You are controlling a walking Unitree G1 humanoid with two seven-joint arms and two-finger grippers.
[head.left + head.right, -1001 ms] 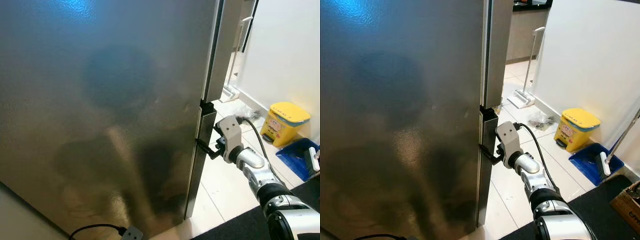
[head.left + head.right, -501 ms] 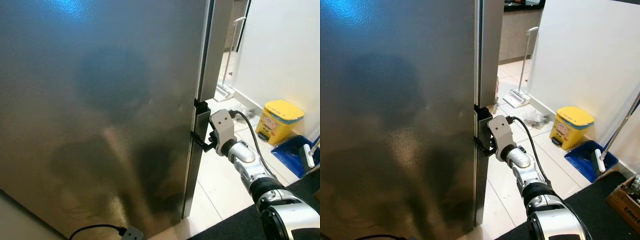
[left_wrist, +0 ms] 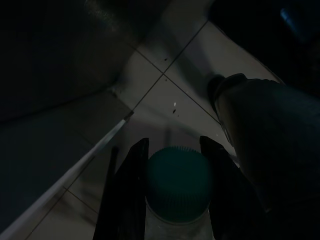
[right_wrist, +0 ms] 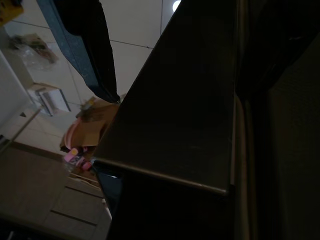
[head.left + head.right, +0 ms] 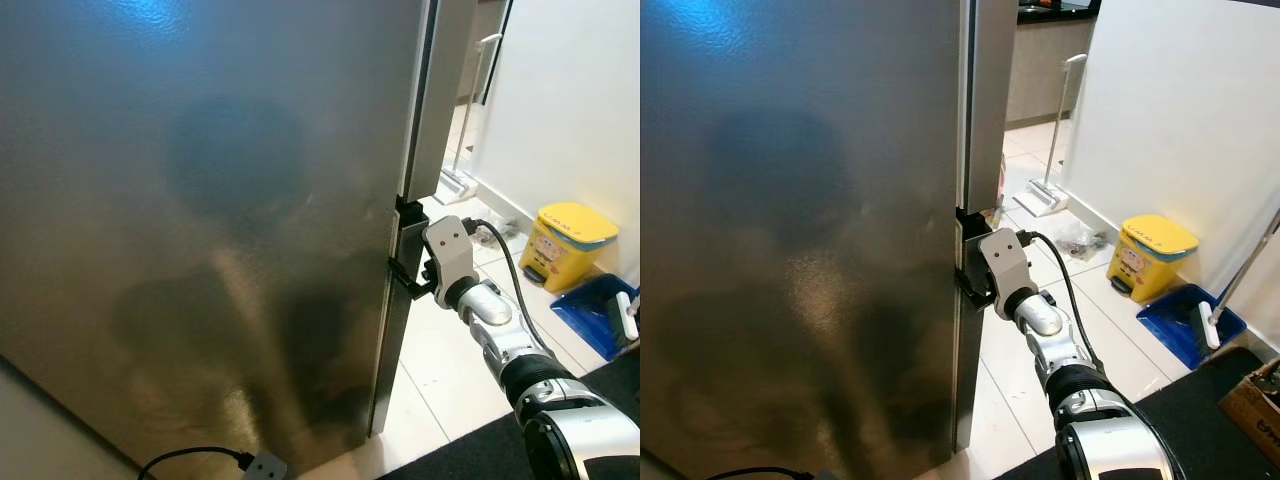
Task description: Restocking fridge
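The fridge's big steel door (image 5: 210, 230) stands closed and takes up the left of the head views. My right gripper (image 5: 404, 277) is at the door's right edge, just below the seam between the upper and lower doors. It is open, with the lower door's edge (image 4: 170, 125) between its fingers, and one black finger (image 4: 92, 55) shows on the outer side. In the dark left wrist view my left gripper (image 3: 172, 165) is shut on a clear bottle with a teal cap (image 3: 177, 182), low over the tiled floor.
A yellow bin (image 5: 568, 245) and a blue dustpan (image 5: 600, 315) stand by the white wall on the right, with a floor mop (image 5: 1045, 195) further back. A dark mat (image 5: 470, 450) lies at my feet. The cable and grey piece low in front of the door are part of my left gripper.
My right gripper has shifted only slightly; its fingers still reach over the lower door's edge. The camera swayed slightly; the door looks unmoved.
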